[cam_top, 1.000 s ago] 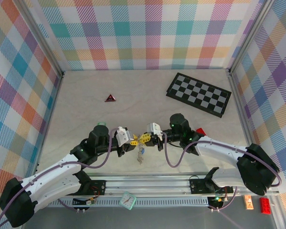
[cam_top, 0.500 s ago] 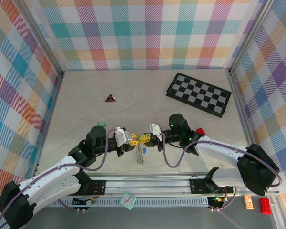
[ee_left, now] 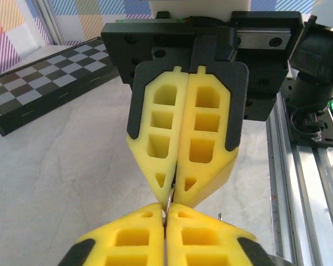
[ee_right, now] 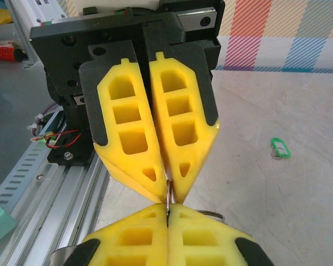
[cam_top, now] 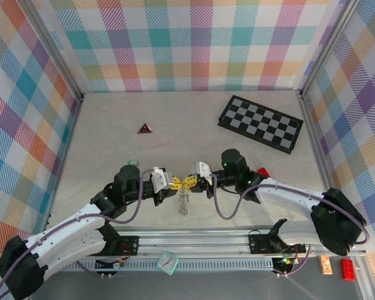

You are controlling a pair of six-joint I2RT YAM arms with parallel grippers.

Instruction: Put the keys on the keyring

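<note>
Small silvery bunch of keys (cam_top: 184,205), thin flat metal, hanging off the keyring (ee_right: 210,211) down toward the table (cam_top: 112,144), near its front edge and midway between the two arms. Of the keyring itself, just a sliver of thin grey wire, nipped at the meeting point of both sets of tips. On that wire, left fingers (ee_left: 127,239) pressed together; right fingers (ee_right: 127,239) likewise pinching it, nose to nose with the left. Chunky yellow plastic wedges, pocketed with hollow cells, black-backed.

Judging by the dangling bunch, mostly threaded already; impossible to tell of any key left to slide on.

Nearby, a small green tag (ee_right: 279,148) lying loose on the pale, faintly marbled top. Farther back, a glossy chequered board (cam_top: 260,122) and a little red-and-black triangle (cam_top: 144,128).
</note>
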